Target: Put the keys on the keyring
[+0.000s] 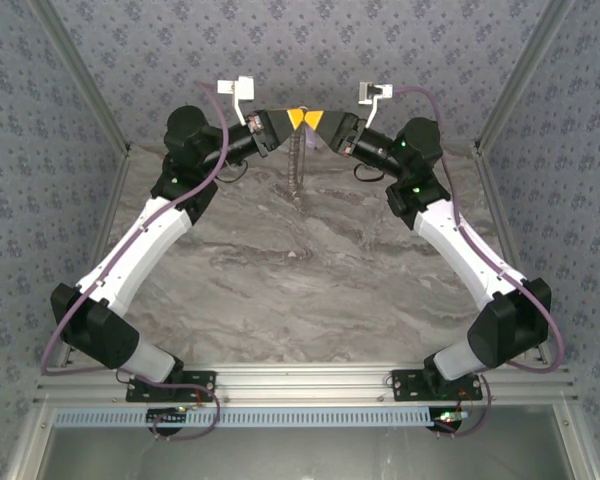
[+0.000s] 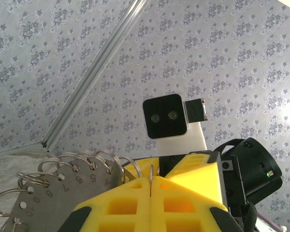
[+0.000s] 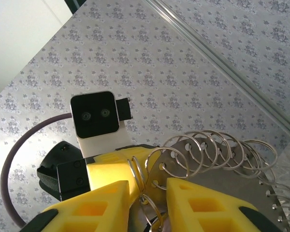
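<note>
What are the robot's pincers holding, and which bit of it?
The left pincer is shut on the thin wire rim of the keyring. The right pincer has small rings between its fingers, but whether it grips them cannot be told.

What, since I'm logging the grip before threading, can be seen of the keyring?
The keyring looks like a flat grey metal plate with a curved rim, stamped with numbers beside small holes, each hole carrying a silvery wire ring. It hangs in the air above the table, between both pincers. The left pincer is shut on a thin wire loop, apparently one of its rings. The right pincer has its fingers apart around another ring; contact is unclear.
</note>
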Robot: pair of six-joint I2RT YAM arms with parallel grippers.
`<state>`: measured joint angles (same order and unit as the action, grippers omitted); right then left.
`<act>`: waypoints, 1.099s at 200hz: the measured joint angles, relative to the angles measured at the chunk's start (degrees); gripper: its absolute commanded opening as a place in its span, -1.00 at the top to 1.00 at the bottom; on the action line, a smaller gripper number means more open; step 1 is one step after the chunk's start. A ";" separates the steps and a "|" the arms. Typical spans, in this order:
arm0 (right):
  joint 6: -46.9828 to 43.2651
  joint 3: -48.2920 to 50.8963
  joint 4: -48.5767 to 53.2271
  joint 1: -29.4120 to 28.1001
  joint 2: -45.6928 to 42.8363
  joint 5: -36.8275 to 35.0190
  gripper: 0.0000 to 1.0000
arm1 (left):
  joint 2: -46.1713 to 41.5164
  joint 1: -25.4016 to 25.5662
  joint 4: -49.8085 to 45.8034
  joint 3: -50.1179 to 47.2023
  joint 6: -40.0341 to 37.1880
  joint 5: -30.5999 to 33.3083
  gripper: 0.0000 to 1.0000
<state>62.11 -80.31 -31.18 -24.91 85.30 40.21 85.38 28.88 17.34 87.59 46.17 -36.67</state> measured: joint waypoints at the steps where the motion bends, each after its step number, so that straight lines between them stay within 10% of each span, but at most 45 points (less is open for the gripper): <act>1: 0.02 0.00 0.00 0.00 0.00 0.00 0.52 | 0.00 0.02 0.02 0.00 -0.02 0.00 1.00; 113: 0.42 -1.29 -0.42 -0.09 0.33 0.33 1.00 | -0.26 0.15 0.28 -0.11 -0.07 0.74 1.00; 152: -0.15 -1.27 1.29 1.07 0.20 2.97 1.00 | -0.98 0.11 -2.45 -0.11 -2.51 0.94 0.19; 220: -11.65 -1.97 21.29 7.30 -2.10 11.72 1.00 | -4.85 -3.08 -9.99 -0.15 -8.22 -1.49 -0.03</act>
<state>50.46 -82.28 -9.89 -17.61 83.20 51.92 80.53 25.80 7.35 87.44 37.95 -38.15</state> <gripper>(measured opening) 0.065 0.510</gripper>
